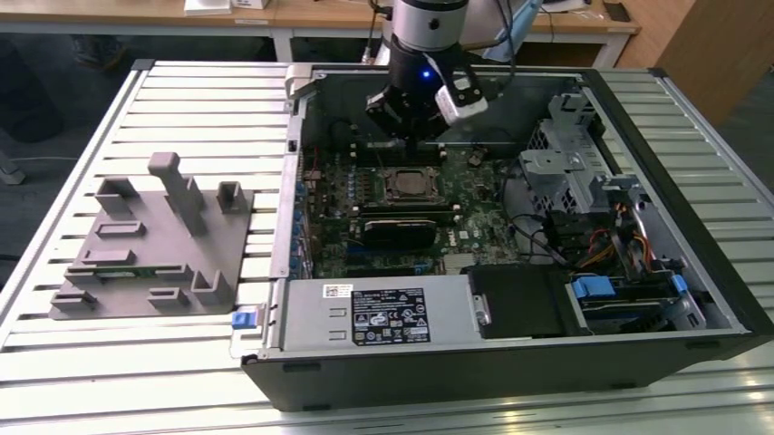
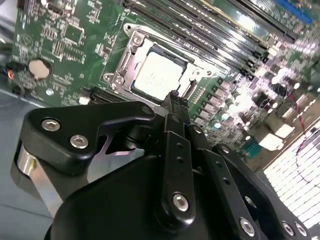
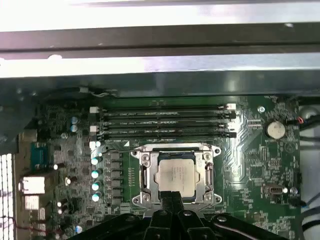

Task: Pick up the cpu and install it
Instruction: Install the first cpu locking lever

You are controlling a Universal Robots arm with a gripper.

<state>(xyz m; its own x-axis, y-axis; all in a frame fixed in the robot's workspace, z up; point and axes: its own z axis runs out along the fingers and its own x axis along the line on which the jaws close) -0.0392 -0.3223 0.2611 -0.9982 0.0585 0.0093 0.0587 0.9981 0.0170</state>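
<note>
Starting at the exterior view's left, the grey fixture [image 1: 151,245] is seen on the slatted counter [image 1: 72,136], beside the open computer case [image 1: 508,362]. The cpu [image 3: 175,174] is seated in the socket [image 3: 176,172] on the motherboard [image 3: 250,170]. The pincer [image 3: 170,200] is held above it, fingers pressed together, gripping nothing.

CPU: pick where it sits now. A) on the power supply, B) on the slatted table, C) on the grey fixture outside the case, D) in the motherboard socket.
D: in both wrist views the cpu lies flat inside the socket frame on the motherboard, with the gripper at its near edge.
</note>
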